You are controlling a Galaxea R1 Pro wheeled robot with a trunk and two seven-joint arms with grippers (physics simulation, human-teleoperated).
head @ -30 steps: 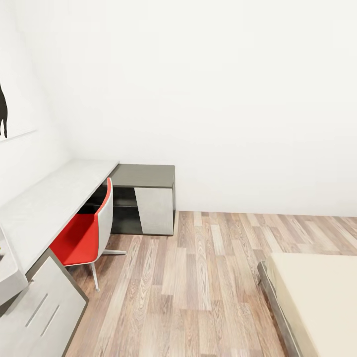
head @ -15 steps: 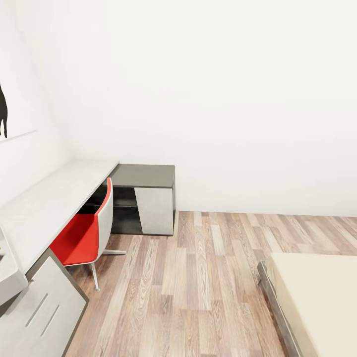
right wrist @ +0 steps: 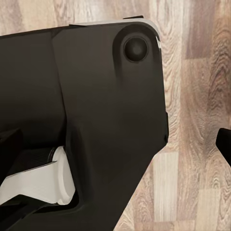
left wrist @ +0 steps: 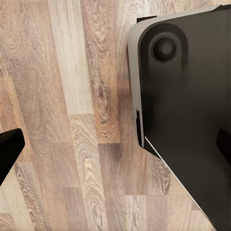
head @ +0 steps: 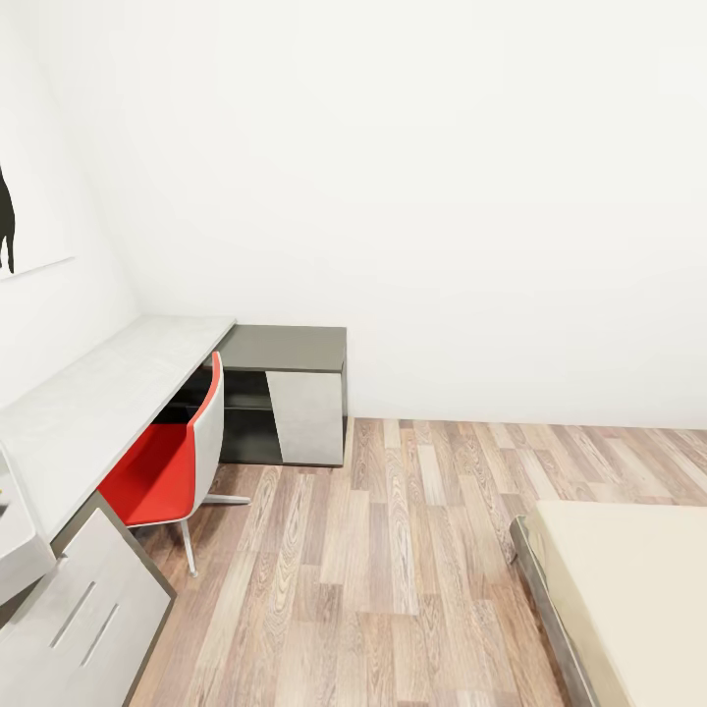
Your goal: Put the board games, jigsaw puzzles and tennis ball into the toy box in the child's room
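Observation:
The table (head: 108,388) runs along the left wall, its pale grey top bare in the stretch I see, with the lower dark grey wing (head: 287,348) at its far end. A light grey corner of the toy box (head: 22,535) pokes in at the left edge. At the lower right lies a corner of the bed (head: 633,589), its cream mattress bare there. The board games, jigsaw puzzles and tennis ball are out of view. My left gripper (left wrist: 115,144) and right gripper (right wrist: 115,142) hang open over the wood floor beside my black base, holding nothing.
A red and white swivel chair (head: 172,462) stands tucked at the table. White drawers (head: 83,614) sit below the table's near end. Wood-plank floor (head: 412,550) stretches between table and bed. A black silhouette picture (head: 6,221) hangs on the left wall.

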